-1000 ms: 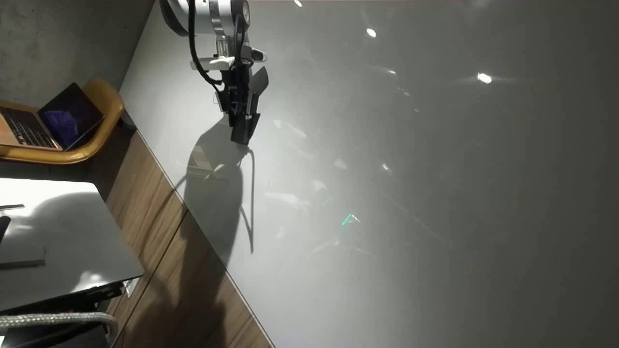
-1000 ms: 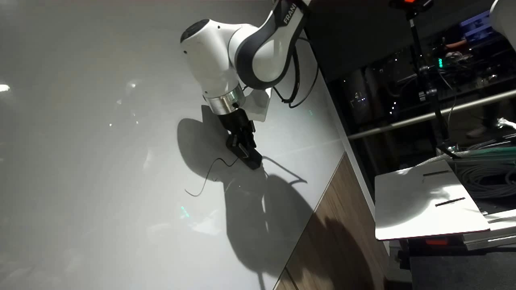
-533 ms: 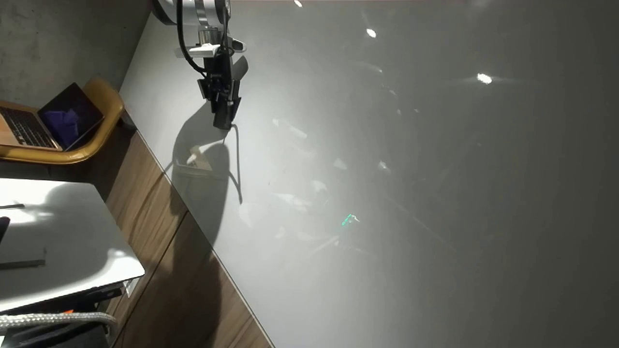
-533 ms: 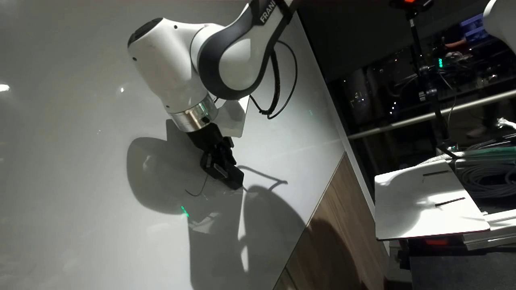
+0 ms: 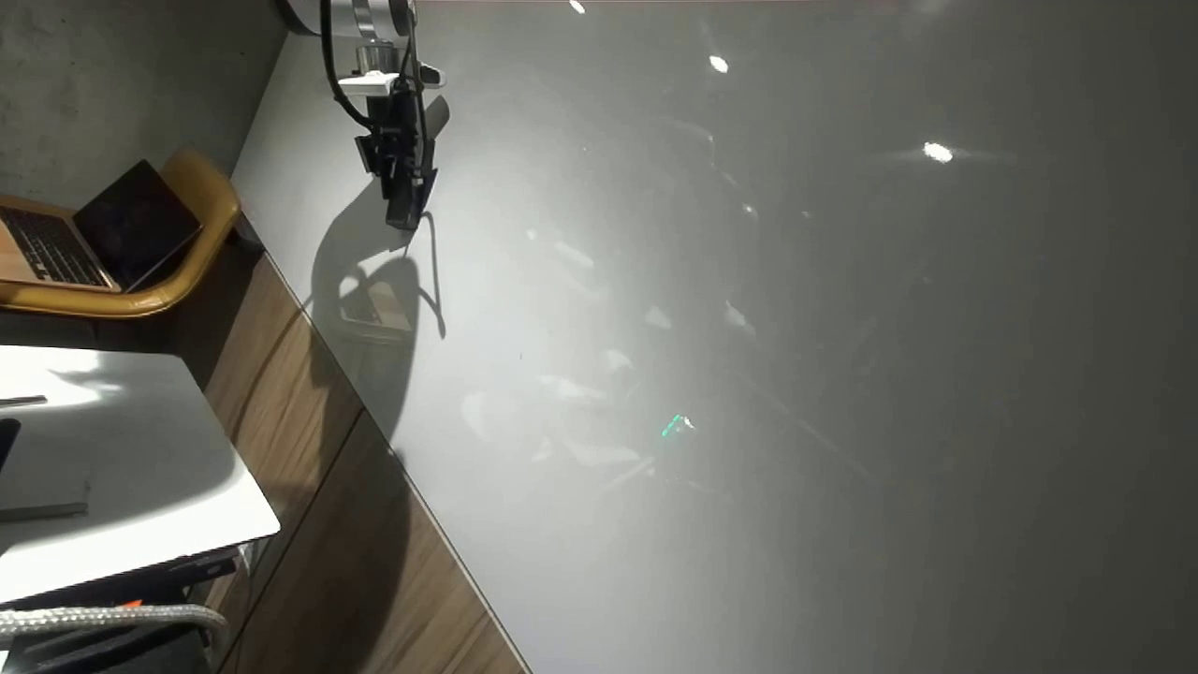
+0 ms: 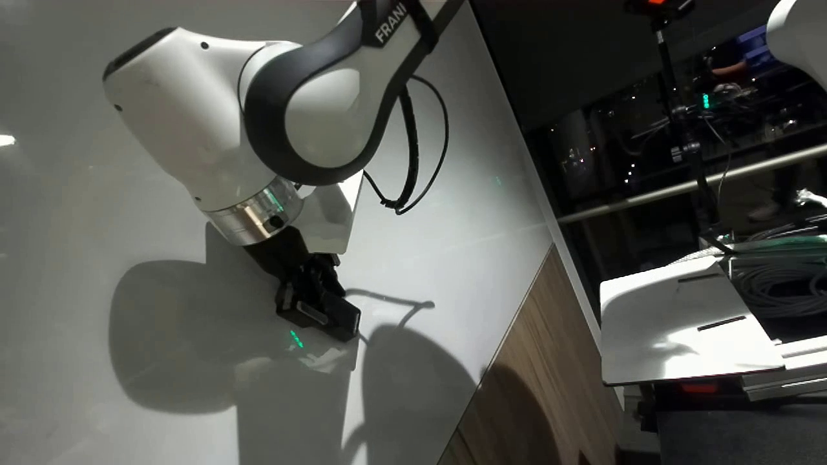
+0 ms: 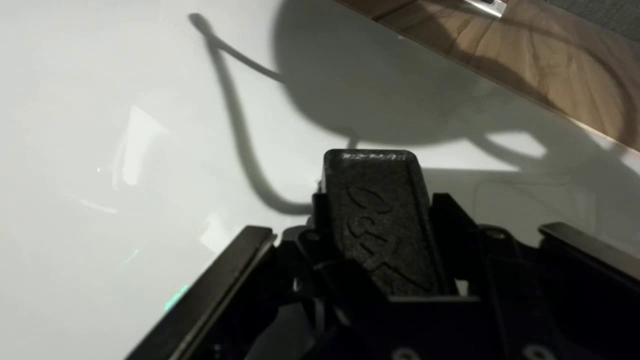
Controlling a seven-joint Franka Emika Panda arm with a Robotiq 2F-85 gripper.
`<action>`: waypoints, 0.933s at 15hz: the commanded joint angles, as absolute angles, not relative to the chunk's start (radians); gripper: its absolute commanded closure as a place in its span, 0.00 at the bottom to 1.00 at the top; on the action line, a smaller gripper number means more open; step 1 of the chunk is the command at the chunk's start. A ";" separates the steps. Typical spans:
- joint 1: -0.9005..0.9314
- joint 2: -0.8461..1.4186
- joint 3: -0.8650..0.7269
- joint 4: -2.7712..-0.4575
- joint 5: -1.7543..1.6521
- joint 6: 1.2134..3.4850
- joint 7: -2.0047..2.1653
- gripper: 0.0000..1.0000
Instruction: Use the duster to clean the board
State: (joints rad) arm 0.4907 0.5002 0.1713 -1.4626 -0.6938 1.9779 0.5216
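A dark grey oblong duster (image 7: pixel 380 225) with an embossed line pattern stands between the two fingers of my gripper (image 7: pixel 381 200) in the wrist view. They press on its long sides, and its far end sticks out beyond them. Both exterior views show the duster (image 5: pixel 404 208) pointing down at the board; whether its end touches the surface I cannot tell. The large glossy whiteboard (image 6: pixel 77 213) spreads under the arm, with reflections and broad arm shadows on it. My gripper (image 6: pixel 316 294) and the duster (image 6: pixel 342 316) cover a patch of it.
A brown wooden edge (image 5: pixel 449 599) borders the board. Beyond it are a small white tabletop (image 5: pixel 220 510) and a laptop (image 5: pixel 56 248) on a yellow chair (image 5: pixel 217 206). A black cable (image 6: pixel 412 148) loops from the arm. Dark stand (image 6: pixel 688 129) is off to the side.
The arm and duster have moved left in both exterior views, with their shadows following. A thin dark squiggle seen earlier on the board no longer shows; my gripper now covers much of that spot.
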 commanded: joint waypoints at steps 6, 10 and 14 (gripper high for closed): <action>0.541 0.667 0.135 -1.102 -0.650 1.825 0.344 0.72; 0.522 0.618 0.112 -1.079 -0.633 1.733 0.276 0.72; 0.463 0.506 0.124 -1.171 -0.640 1.718 0.273 0.72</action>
